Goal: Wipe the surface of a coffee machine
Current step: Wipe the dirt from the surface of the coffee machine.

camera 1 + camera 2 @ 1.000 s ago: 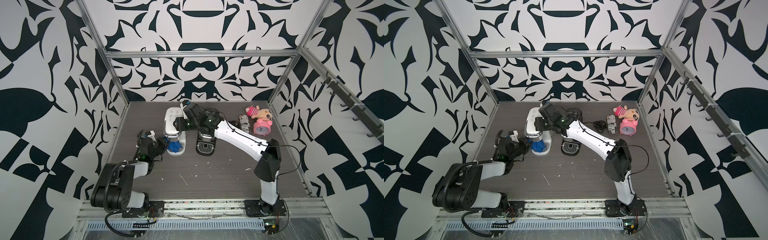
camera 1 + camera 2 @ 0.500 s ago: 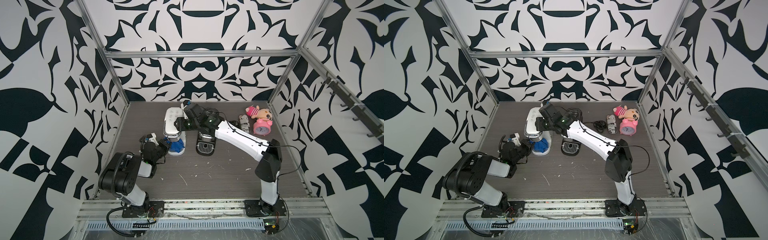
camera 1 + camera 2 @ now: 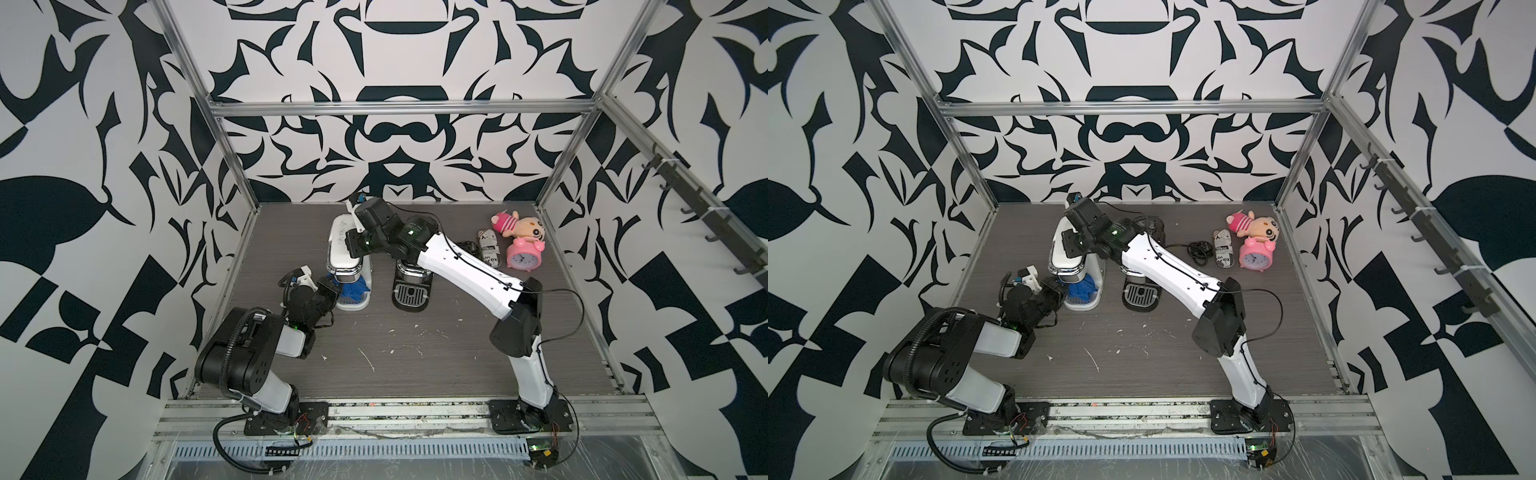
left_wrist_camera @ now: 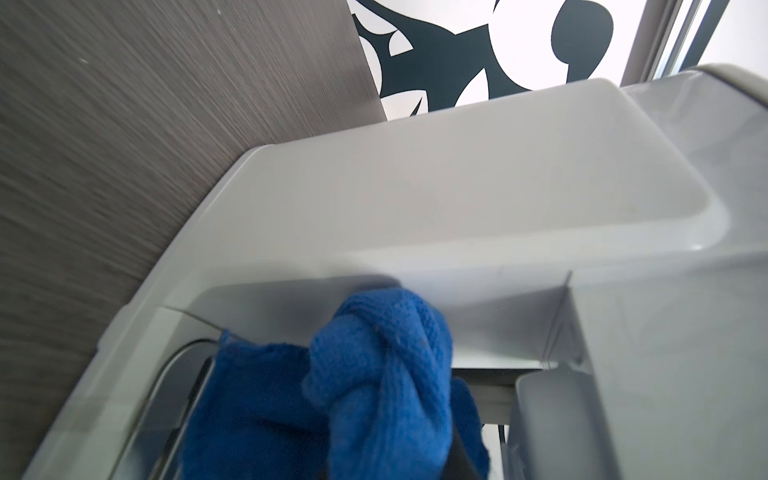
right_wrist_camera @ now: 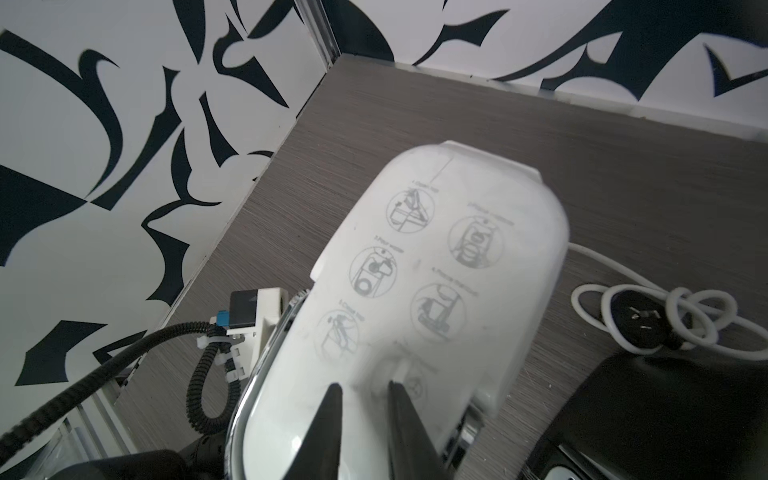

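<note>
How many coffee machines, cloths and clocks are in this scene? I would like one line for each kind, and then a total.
Coffee machines: 2, the white machine and the black machine
Cloth: 1, blue
Clock: 1, pink
Total: 4

Front half of the grey wood-grain tabletop [image 3: 415,365] lies open, small white flecks only. The white plastic coffee machine [image 3: 343,245] and black coffee machine [image 3: 410,291] stand close, and the right arm's black wrist [image 3: 461,270] bridges the narrow gap. A blue knitted cloth [image 3: 353,289] fills the white machine's cup bay; a pink alarm clock [image 3: 521,259] and plush doll [image 3: 523,226] crowd the back right corner.
</note>
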Available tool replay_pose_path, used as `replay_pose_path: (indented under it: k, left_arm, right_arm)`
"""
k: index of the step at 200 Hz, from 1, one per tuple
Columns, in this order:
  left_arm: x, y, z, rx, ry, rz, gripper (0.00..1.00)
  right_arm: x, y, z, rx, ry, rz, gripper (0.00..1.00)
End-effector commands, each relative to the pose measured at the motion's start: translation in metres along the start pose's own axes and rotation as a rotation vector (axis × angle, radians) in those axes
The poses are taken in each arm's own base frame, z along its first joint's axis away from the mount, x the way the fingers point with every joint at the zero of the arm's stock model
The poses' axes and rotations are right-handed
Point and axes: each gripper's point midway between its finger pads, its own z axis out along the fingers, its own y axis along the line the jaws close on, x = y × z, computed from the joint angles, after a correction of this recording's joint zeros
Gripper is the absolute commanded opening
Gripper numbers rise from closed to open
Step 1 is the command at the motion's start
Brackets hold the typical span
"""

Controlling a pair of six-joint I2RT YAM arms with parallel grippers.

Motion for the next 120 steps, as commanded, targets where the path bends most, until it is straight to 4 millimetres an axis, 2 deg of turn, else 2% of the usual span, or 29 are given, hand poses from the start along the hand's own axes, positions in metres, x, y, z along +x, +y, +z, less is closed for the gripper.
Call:
replay_pose_path:
  k: [1,40,75,89,120]
  left_arm:
    - [-0.002,-0.013,-0.004,0.049,-0.022,-0.005,0.00]
    - [0.005,-0.016,-0.001,0.065,-0.005,-0.020,0.00]
    - [0.015,-0.032,0.001,0.127,0.016,-0.050,0.00]
    - [0.015,-0.037,0.000,0.148,0.011,-0.051,0.00]
    - [0.010,-0.028,-0.002,0.132,-0.037,-0.058,0.00]
  right_arm:
    - [0.023,-0.001,0.008,-0.006,0.085,-0.017,0.23]
    - [0.050,-0.009,0.027,0.004,0.143,0.017,0.22]
    - [0.069,-0.013,0.035,-0.007,0.168,0.064,0.22]
    - [0.071,-0.014,0.036,-0.008,0.168,0.073,0.22]
    - [0.070,-0.012,0.035,-0.014,0.169,0.069,0.23]
